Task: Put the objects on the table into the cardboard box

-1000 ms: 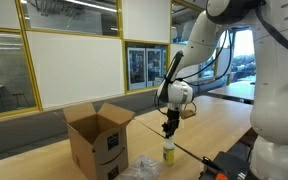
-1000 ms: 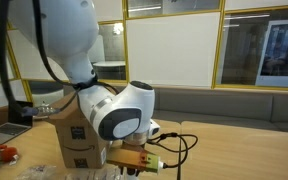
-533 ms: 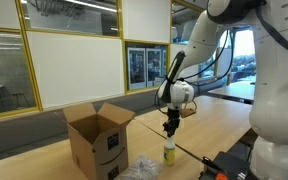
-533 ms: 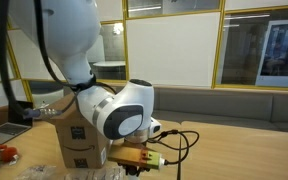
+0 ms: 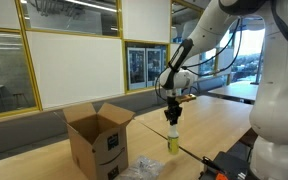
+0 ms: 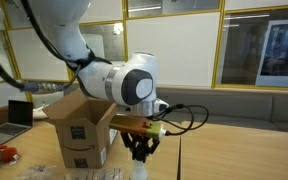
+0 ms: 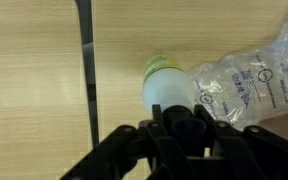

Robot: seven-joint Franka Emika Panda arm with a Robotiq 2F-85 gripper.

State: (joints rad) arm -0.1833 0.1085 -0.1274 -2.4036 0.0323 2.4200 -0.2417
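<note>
My gripper (image 5: pixel 173 120) is shut on the black trigger head of the small yellow-green spray bottle (image 5: pixel 173 141), which hangs upright just above the table (image 5: pixel 219 125). In the wrist view the bottle's body (image 7: pixel 169 88) points away from the gripper (image 7: pixel 170 118), whose fingers sit on either side of the dark head. The clear plastic film bundle (image 7: pixel 252 78) lies on the wood right beside the bottle, and it also shows at the box's foot (image 5: pixel 142 168). The cardboard box (image 5: pixel 99 140) stands open, flaps up, a short way from the bottle, smile-arrow logo on its side (image 6: pixel 77 132).
A dark seam line (image 7: pixel 86 70) runs across the tabletop. Black gear with red parts (image 5: pixel 229 165) sits at the near table edge. A laptop (image 6: pixel 19 112) stands to the left of the box. A cable (image 6: pixel 184 118) loops off the wrist. A bench and glass walls lie behind.
The jaws have closed on the bottle's head, and the arm has risen, lifting the bottle slightly off the table. The box and the film bundle have not moved.
</note>
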